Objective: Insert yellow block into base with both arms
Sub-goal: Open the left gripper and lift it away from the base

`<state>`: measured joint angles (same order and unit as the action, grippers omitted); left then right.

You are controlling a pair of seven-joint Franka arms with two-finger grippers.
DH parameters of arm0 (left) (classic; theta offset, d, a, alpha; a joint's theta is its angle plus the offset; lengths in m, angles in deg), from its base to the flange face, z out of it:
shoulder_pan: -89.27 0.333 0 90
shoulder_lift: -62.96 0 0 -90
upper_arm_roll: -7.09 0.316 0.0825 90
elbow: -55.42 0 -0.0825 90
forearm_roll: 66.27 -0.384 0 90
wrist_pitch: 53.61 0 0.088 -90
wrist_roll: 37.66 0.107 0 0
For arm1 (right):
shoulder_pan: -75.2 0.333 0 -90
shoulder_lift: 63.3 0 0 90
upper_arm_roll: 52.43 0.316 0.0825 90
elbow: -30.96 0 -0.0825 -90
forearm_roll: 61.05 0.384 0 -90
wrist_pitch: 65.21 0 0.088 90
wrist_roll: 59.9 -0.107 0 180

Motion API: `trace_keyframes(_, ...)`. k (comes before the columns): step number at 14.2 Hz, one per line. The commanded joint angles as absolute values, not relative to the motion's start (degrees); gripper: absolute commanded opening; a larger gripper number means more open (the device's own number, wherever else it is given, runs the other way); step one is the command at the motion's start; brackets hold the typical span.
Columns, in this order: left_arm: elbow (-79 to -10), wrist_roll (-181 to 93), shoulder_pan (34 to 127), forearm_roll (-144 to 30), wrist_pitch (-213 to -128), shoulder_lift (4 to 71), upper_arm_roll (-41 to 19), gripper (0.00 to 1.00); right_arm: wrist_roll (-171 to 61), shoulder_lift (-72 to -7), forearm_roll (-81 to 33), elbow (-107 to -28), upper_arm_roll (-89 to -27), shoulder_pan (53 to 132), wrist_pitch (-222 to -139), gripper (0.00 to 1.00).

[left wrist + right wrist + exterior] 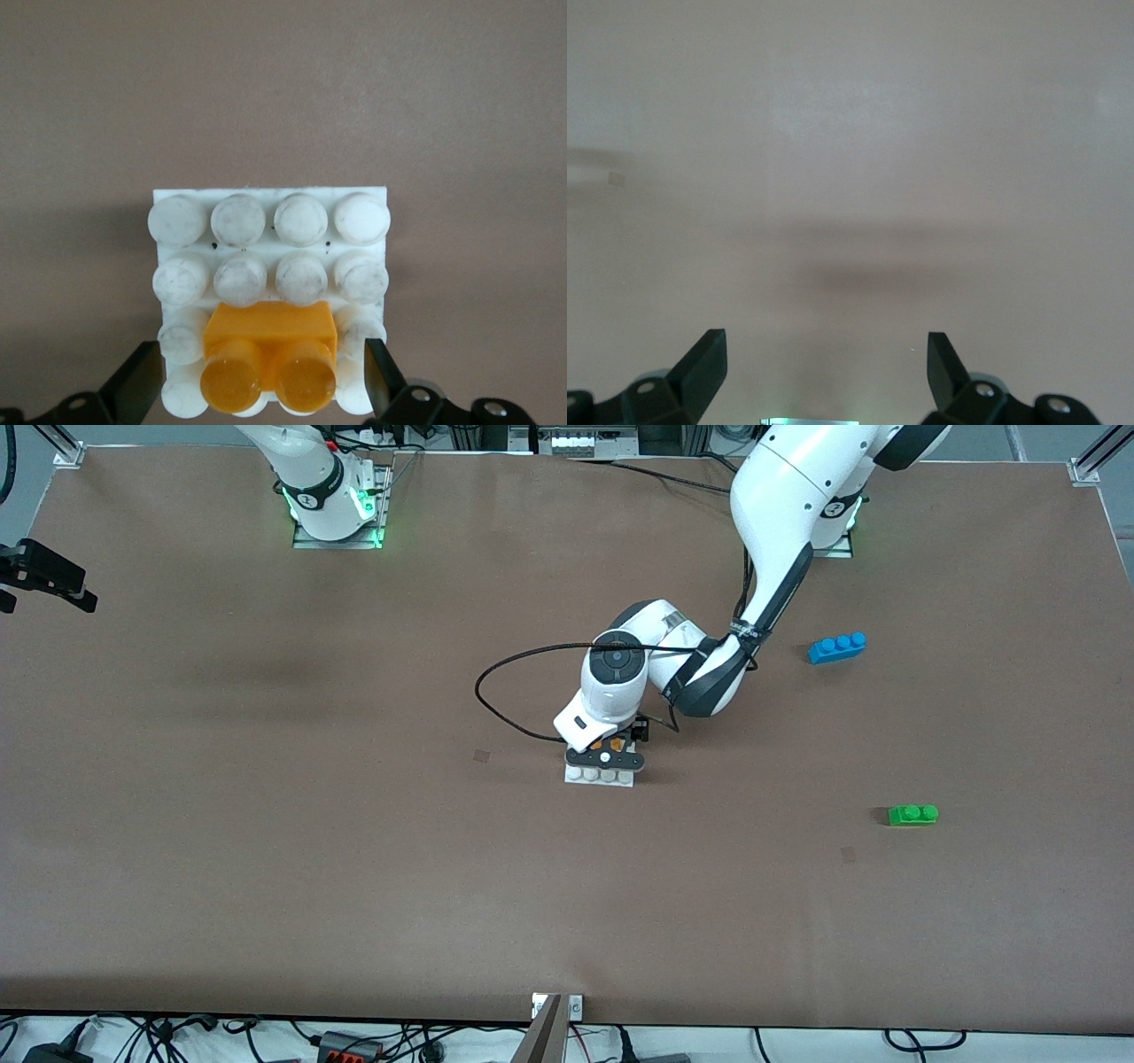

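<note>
The yellow block [268, 354] sits on the base [270, 230], seated among the studs of the rows at the edge of the base nearest the left wrist camera, its two round studs pointing up; the white studs beside it and in the two rows past it stand uncovered; the base lies flat on the brown bench [266, 824] near its middle. The left end effector [263, 382] hangs directly over the block, released, its two black fingers [135, 382] spread to either side of the block and apart from it, gripping nothing; in the front view the left arm reaches down from its base and its wrist covers most of the base [601, 778], leaving only the row nearest the front camera in sight. The right end effector [827, 367] is also released and empty, over bare bench; the right arm waits. A blue brick [836, 646] and a green brick [912, 814] lie toward the left arm's end of the bench, well apart from the base; the green one is nearer the front camera than the blue.
</note>
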<state>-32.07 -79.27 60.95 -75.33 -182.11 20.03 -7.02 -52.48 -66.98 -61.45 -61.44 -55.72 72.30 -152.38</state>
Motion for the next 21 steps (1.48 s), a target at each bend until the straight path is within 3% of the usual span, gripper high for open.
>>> trace_keyframes(1, -31.5, -79.24, 63.16, -76.38, -178.69, 22.61, -7.33, 1.0, -51.9, -66.64, -61.32, -60.01, -55.68, 72.12, -151.34, 1.0)
trace_keyframes(4, -31.76, -73.1, 65.62, -76.2, -175.09, 26.65, -7.33, 1.0, -51.99, -66.64, -61.23, -60.01, -55.68, 72.12, -151.34, 1.0)
trace_keyframes(8, -37.02, -71.16, 68.79, -76.38, -173.06, 32.81, -7.24, 1.0, -52.08, -66.64, -61.23, -60.01, -55.68, 72.03, -151.34, 1.0)
trace_keyframes(16, -52.84, -59.23, 77.4, -76.03, -172.71, 51.95, -7.07, 1.0, -51.99, -66.64, -61.32, -60.01, -55.59, 72.3, -151.34, 1.0)
trace_keyframes(21, -54.79, -46.29, 79.52, -69.18, -164.11, 60.66, -1.63, 1.0, -51.46, -66.55, -61.4, -60.18, -55.42, 72.38, -151.25, 1.0)
